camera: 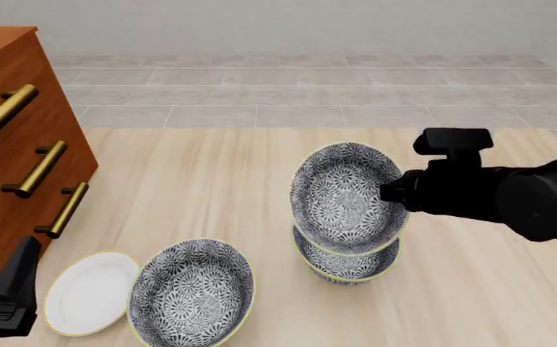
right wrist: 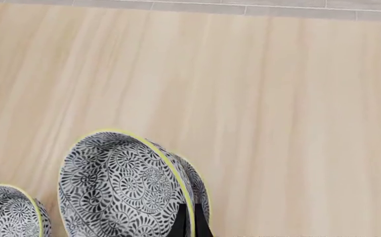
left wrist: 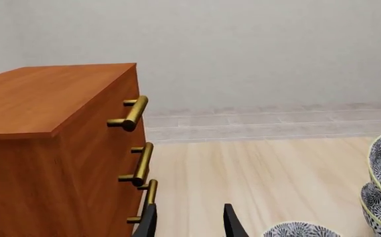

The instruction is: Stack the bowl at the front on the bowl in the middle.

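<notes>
Right gripper pinches the tilted bowl's rim, bottom centre. Another bowl peeks in bottom left

Bright, even, diffuse; crisp throughout, without blur, glare or edge distortion. Only faint soft shading on the table beneath bowls beside the right tool.

Count, placed from wooden drawer unit: patterned bowls 3, two stacked well apart from it, one nearer. White plate 1, near it. Brass handles 3.
</notes>
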